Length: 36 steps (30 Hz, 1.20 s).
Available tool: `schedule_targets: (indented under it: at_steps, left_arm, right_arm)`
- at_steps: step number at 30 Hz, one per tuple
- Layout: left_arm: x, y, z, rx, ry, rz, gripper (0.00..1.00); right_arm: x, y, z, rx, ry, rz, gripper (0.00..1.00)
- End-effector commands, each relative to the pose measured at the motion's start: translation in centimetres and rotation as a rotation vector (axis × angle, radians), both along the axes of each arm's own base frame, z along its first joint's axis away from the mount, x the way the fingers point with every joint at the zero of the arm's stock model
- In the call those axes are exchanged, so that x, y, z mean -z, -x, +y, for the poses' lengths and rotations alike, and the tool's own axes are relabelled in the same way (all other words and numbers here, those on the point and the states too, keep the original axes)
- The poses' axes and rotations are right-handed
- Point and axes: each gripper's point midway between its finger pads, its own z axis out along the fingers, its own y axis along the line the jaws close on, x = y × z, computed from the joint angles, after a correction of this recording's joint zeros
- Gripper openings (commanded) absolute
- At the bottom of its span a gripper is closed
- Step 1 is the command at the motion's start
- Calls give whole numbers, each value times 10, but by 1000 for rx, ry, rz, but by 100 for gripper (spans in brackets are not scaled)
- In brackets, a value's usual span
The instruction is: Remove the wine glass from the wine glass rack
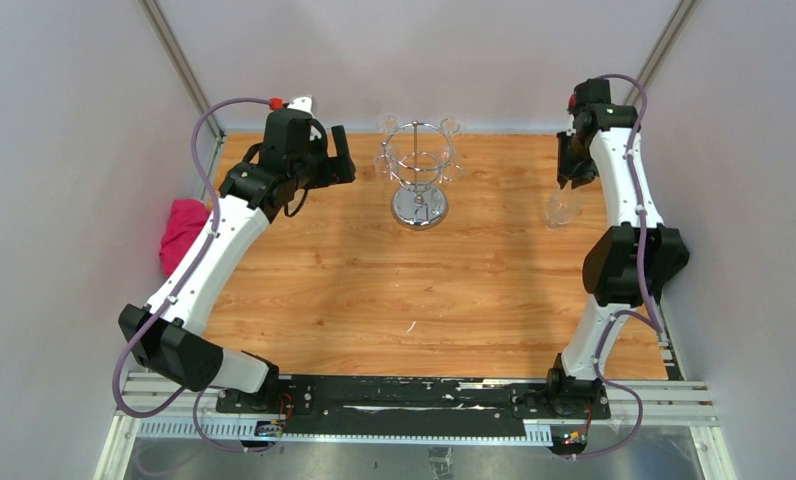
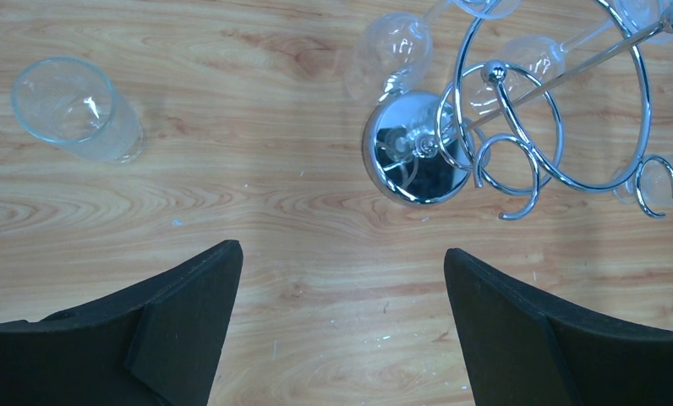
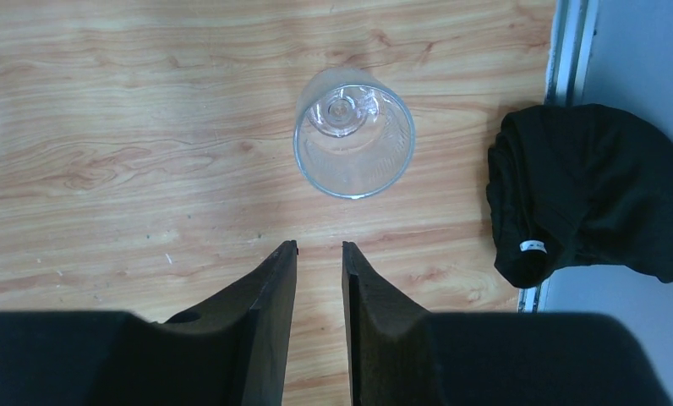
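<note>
The chrome wine glass rack [image 1: 419, 170] stands at the back middle of the wooden table, with several clear wine glasses [image 1: 451, 127] hanging upside down from its ring. In the left wrist view the rack [image 2: 418, 161] is ahead to the right, with a hanging glass [image 2: 388, 51] beside it. My left gripper [image 1: 334, 155] is wide open and empty, just left of the rack [image 2: 341, 254]. One wine glass [image 1: 562, 208] stands on the table at the right. My right gripper [image 3: 320, 245] hovers near this glass [image 3: 354, 135], fingers a narrow gap apart, holding nothing.
A pink cloth [image 1: 182, 230] lies off the table's left edge. A black cloth [image 3: 591, 190] lies by the right rail. White walls close in the table on three sides. The standing glass also shows in the left wrist view [image 2: 75, 110].
</note>
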Motion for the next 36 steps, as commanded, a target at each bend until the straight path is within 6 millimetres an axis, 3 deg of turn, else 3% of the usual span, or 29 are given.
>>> schedule_targets:
  at_steps: [1,10,20,24,29,32,36]
  left_arm:
    - [-6,0,-5,14,20,-21,95]
    - [-11,5,-8,36,42,-43,95]
    - [-14,13,-7,46,57,-68,95]
    - [-19,15,-6,49,62,-90,95]
    - [-21,18,-5,53,65,-103,95]
    - [-20,18,-5,51,64,-102,95]
    - [-19,17,-4,49,61,-101,95]
  right_arm:
    - [-36,11,10,-2,-13,-71,31]
    - [-83,-15,91,-160,-411,-314,32]
    - [-123,-36,172,-354,-936,-415,33]
    - [-133,-45,190,-403,-1119,-433,34]
    - [-136,-64,199,-410,-1259,-442,36]
    - [-128,-74,199,-393,-1272,-430,38]
    - [-118,-82,221,-412,-1279,-396,39]
